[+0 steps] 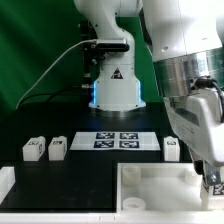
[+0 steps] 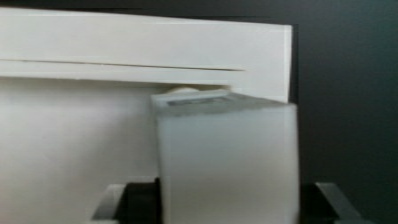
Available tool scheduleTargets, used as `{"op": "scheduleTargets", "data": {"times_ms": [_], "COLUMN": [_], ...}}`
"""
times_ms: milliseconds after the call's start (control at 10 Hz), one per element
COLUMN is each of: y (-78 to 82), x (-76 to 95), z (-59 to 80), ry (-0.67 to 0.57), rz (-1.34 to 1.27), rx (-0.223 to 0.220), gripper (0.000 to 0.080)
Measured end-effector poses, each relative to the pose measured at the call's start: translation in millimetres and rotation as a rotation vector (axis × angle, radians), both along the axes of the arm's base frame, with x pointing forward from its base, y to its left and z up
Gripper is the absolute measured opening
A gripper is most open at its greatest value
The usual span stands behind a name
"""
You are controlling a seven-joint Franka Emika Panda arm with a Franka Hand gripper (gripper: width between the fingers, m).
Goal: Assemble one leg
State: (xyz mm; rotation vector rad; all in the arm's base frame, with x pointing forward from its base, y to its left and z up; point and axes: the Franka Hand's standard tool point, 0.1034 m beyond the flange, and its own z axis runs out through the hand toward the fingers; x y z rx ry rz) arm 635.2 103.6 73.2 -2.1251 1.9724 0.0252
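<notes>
**A:** Half the gripper (image 1: pixel 212 178) is cut off at the exterior view's right edge, so from there I can't tell what it's doing.

**B:** Wrist view helps. Both fingers (image 2: pixel 130 200) sit tight against a tall white leg (image 2: pixel 222 160), so it's clamped on that. The leg's far end touches the big white tray piece (image 2: pixel 143 50), right by a small peg-like bit I can't make out.

**A:** Exterior view only shows part of the tray. It does show what the wrist misses: three loose legs, two (image 1: pixel 34 149) (image 1: pixel 57 148) at its left, one (image 1: pixel 172 148) near the arm, and the marker board (image 1: pixel 115 141) between.
</notes>
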Motion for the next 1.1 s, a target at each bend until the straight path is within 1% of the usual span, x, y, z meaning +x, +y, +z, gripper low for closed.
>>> {"op": "scheduleTargets", "data": {"times_ms": [100,200,300,400,500,600,700,900,1000,1100], "y": [0.2,-0.7,-1.9,1.5,4.3,2.3,1.0,3.0,13.4,21.3], "x": [-0.2,1.2,2.1,1.7,1.2,1.4,1.6,1.2,-0.5,-2.8], "z": [-0.5,-0.1,-0.3,0.0,0.0,-0.3,-0.4,-0.2,2.1,4.7], "ry": [-0.008,-0.036,-0.082,-0.114,-0.134,-0.146,-0.163,-0.188,-0.181,-0.172], "rz": [0.045,0.132,0.295,0.502,0.628,0.698,0.802,0.982,1.172,1.329], "rx": [-0.007,-0.025,-0.06,-0.103,-0.128,-0.141,-0.16,-0.192,-0.245,-0.271], "gripper": [0.0318,0.0398,0.0577,0.0627,0.0627,0.0645,0.0645,0.0649,0.0649,0.0649]}}
